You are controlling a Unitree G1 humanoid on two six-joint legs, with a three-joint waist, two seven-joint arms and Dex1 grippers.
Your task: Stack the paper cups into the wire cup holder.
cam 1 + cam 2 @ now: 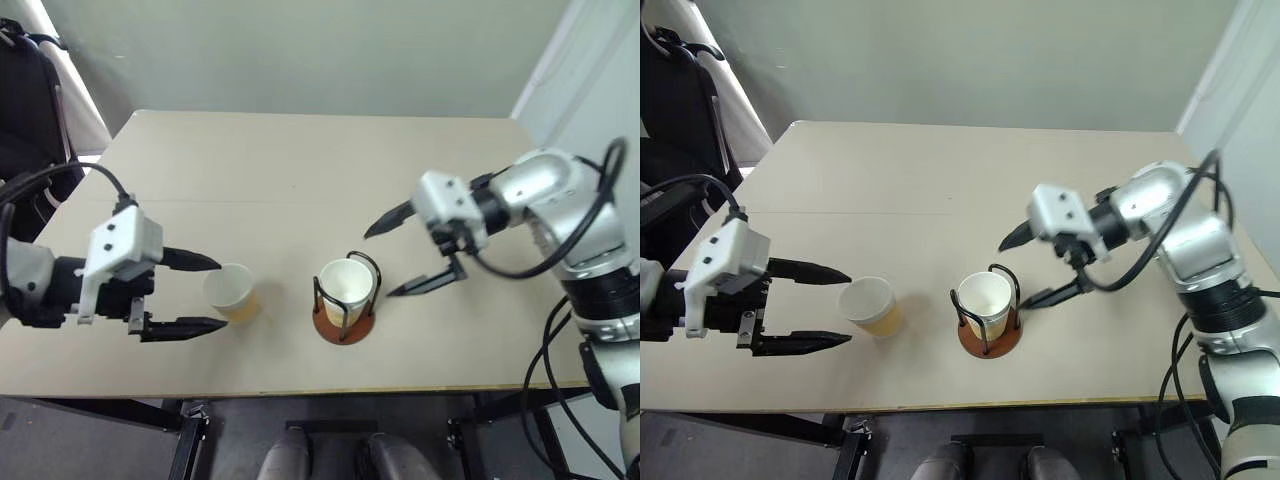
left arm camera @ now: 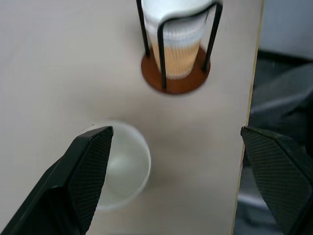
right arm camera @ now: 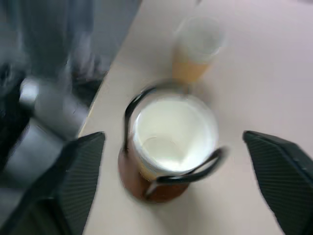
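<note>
The wire cup holder, a reddish-brown disc with black wire loops, stands near the table's front edge and holds a paper cup with white rim and tan sides. My right gripper hangs open just to its right and above, nothing between its fingers. A second paper cup stands upright on the table to the holder's left. My left gripper is open, its black fingers reaching either side of that cup's left flank without touching it. In the left wrist view the loose cup lies nearer than the holder.
The beige table stretches far back behind the cups. Its front edge runs close below the holder. A black chair stands off the table's left corner.
</note>
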